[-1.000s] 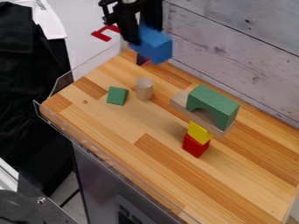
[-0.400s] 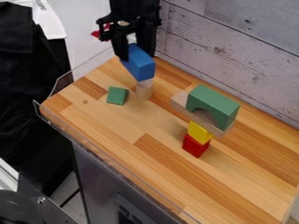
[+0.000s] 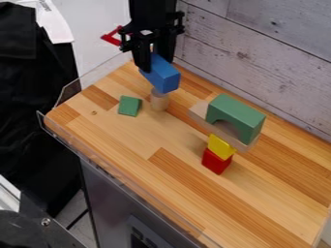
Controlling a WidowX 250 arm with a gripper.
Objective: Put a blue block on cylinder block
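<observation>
The pincer point(image 3: 154, 58) is clamped on the blue block point(image 3: 164, 77), by the wooden cylinder's point(image 3: 159, 101) top; whether block and cylinder touch is unclear.

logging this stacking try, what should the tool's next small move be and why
Probably nudge the blue block slightly toward the picture's left before release: the tool holds it, and it overlaps the wooden cylinder with the top's left edge showing.

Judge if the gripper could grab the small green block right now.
Probably not: the gripper already holds the blue block, though nothing sits on the small green block.
</observation>
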